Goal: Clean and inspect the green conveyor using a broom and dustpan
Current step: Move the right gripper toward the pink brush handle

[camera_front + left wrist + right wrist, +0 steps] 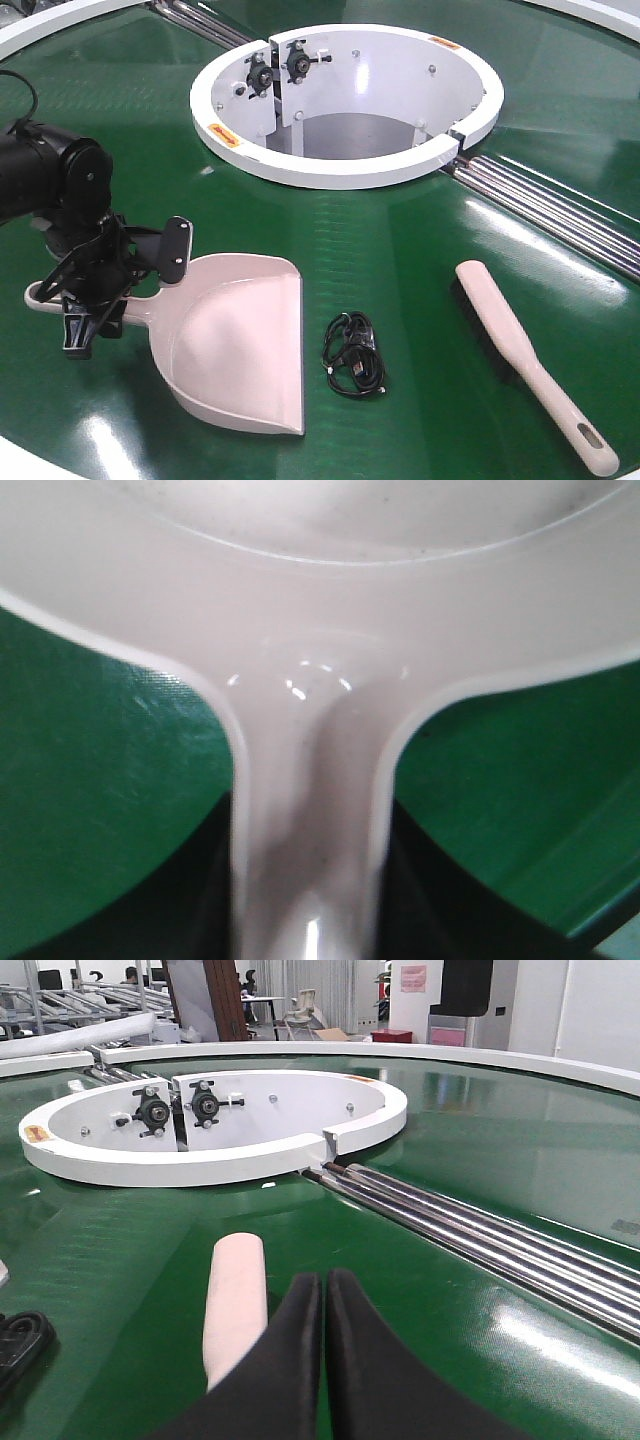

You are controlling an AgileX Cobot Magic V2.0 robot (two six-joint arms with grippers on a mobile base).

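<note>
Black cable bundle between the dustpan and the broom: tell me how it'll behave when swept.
The cable bundle looks floppy, with loose loops, so a push will probably deform it rather than slide it whole. It seems light, and the glossy green conveyor likely lets it skid easily. Loops might snag in the broom bristles.

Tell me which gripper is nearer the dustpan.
Left. The left gripper straddles the dustpan at its handle; the right gripper sits shut beside the broom, away from it.
</note>
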